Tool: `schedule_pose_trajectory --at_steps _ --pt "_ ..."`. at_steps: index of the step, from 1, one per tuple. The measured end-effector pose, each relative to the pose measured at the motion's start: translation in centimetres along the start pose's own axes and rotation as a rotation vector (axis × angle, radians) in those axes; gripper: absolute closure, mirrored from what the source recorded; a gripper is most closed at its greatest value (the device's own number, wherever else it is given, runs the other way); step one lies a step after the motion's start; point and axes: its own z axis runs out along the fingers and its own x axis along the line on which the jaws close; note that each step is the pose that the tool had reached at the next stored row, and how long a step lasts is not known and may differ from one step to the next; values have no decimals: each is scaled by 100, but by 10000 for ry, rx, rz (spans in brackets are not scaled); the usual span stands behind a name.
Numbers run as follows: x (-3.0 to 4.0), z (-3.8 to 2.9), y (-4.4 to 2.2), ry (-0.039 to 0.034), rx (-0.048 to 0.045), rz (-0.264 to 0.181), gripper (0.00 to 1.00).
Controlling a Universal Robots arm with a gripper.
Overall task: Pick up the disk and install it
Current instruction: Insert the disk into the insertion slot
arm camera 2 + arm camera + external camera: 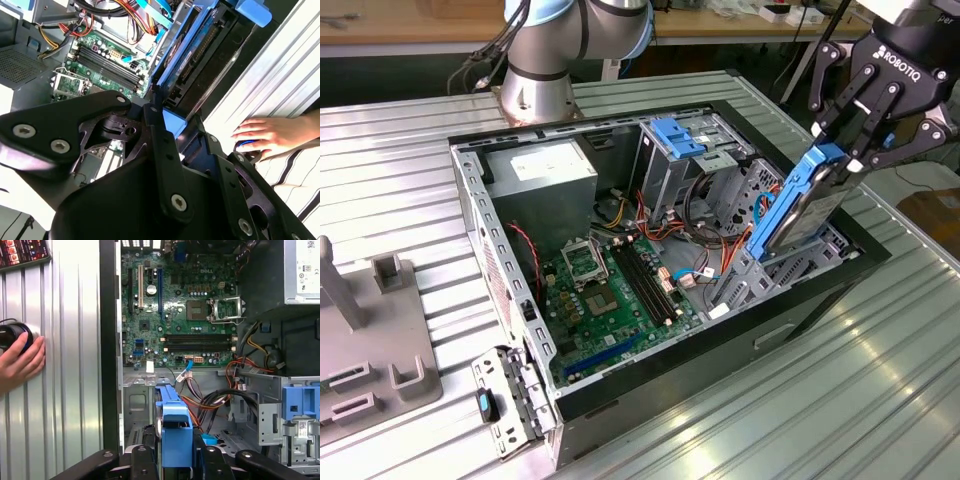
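Note:
The disk (798, 215), a grey drive in a blue plastic rail frame, hangs tilted on its edge over the open computer case (500, 270). Its lower end reaches down among the metal bays at the exterior view's right. My gripper (847, 158) is shut on the disk's upper end. In the second wrist view the disk (195, 55) runs away from my gripper (175, 125) toward the case wall. In the first wrist view its blue frame (175, 427) stands between my fingers (142, 457), above the bay floor.
Inside the case lie the motherboard (610, 300), a grey power-supply box (540, 170), loose cables (705, 215) and a metal cage with a blue latch (678, 135). A person's hand (265, 135) rests on a black round object (10, 335) beside the case. A grey fixture (360, 330) sits at the exterior view's left.

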Motion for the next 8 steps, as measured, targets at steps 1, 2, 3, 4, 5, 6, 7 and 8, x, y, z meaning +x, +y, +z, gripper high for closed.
schedule_pose_trajectory --at_steps 1,2,3,4,5,6,7,8 --pt "1 17 0 -1 0 4 64" --pt "2 58 1 -1 0 15 64" --pt "3 97 1 -1 1 23 64" --pt "5 130 2 -1 1 29 64" --pt "5 155 2 -1 1 34 64" --pt "7 195 2 -2 1 40 64" --pt "8 224 3 -1 1 43 64" --pt "9 264 3 -1 1 45 64"
